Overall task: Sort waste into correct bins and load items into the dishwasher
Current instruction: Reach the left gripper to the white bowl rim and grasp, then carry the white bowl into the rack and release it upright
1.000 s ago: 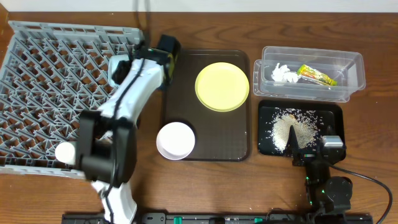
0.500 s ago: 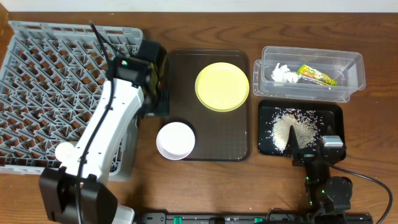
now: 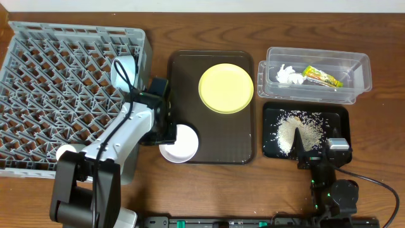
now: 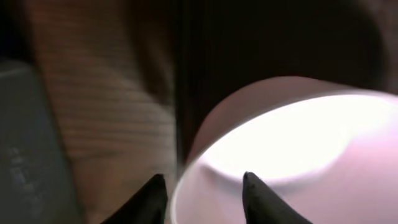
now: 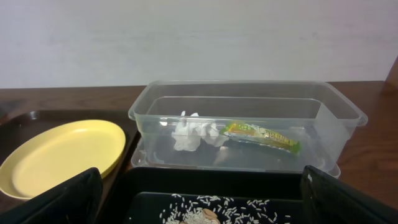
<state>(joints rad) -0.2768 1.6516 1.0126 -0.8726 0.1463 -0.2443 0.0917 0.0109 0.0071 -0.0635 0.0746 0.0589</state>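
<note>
left gripper [image 4: 202, 190] has swung off the rack's [image 3: 57, 82] right edge, where it was a second ago, down to the white bowl [image 3: 183, 147]. blue bowl [image 3: 123, 71] now shows bare in the rack, up against that right wall. nothing else has shifted.

jaws apart, not yet closed: in the wrist view one fingertip [image 4: 155, 190] hangs outside the bowl's rim and the other inside, so they straddle the wall. reads as lining up a rim pinch, the sensible hold on a round bowl too wide to span.

bowl sits on the near left corner of the brown tray [image 3: 190, 69], close beside the rack, so the carry looks short. plate [image 3: 226, 88] waits farther back on the same tray. cup [image 3: 65, 154] is at the rack's near edge.

waste side looks done: tissue [image 5: 196, 132] and wrapper [image 5: 261, 135] in the tub [image 3: 361, 63], rice [image 3: 296, 130] on the black tray [image 3: 338, 114]. right gripper [image 3: 315, 149] is parked at that tray's near edge, fingers spread wide, holding nothing. chopsticks not seen.
</note>
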